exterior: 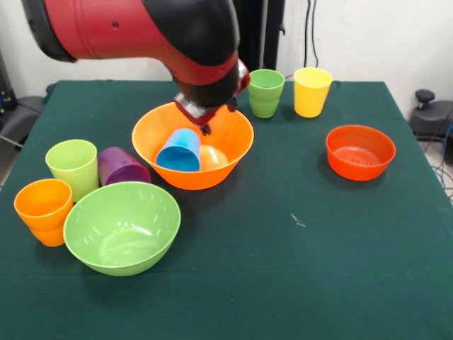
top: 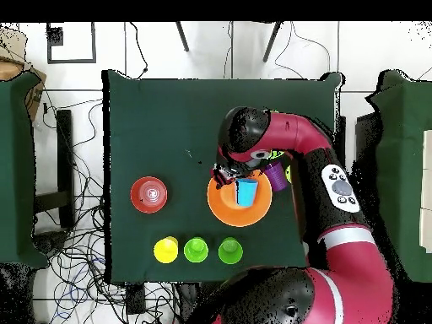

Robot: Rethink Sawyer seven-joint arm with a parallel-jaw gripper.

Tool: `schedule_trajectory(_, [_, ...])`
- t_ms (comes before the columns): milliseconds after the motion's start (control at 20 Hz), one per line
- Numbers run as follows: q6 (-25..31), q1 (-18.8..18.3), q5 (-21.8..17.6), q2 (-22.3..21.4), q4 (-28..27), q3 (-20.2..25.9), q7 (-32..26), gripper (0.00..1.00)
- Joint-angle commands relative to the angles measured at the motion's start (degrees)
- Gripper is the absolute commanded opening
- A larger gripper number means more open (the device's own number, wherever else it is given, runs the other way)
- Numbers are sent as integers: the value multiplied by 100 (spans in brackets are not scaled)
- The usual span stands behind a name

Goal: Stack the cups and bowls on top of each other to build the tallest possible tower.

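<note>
Three bowls are sitting on the green surface (exterior: 283, 283): orange bowl (exterior: 233, 159) frame centre, lime bowl (exterior: 122, 228) lower left, red-orange bowl (exterior: 360, 151) at right. Blue cup (exterior: 180, 150) is lying tilted inside the orange bowl, w/ the hand (exterior: 204, 126) hanging just above it; the hand is open. Lime cup (exterior: 73, 166), purple cup (exterior: 121, 167) & orange cup (exterior: 44, 210) are crowding at left; green cup (exterior: 266, 93) & yellow cup (exterior: 311, 91) are standing upper centre.

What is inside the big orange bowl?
A blue cup lies tipped on its side inside the big orange bowl. The hand hangs just above it. The bowl's bottom under the cup is hidden.
</note>
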Motion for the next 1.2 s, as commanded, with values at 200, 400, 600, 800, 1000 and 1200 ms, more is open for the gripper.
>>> schedule_trajectory(200, [810, -314, -706, -187, -160, 591, -2021, 100])
schedule_trajectory(400, [817, -313, -888, -92, -250, 717, -1898, 100])
schedule_trajectory(600, [699, -212, -1028, 37, -430, 695, -1497, 100])
schedule_trajectory(800, [376, -161, -1038, 64, -462, 704, -1167, 100])
schedule_trajectory(1000, [180, -192, -1003, 61, -424, 751, -1004, 100])
schedule_trajectory(1200, [146, -207, -1021, 103, -428, 778, -981, 100])
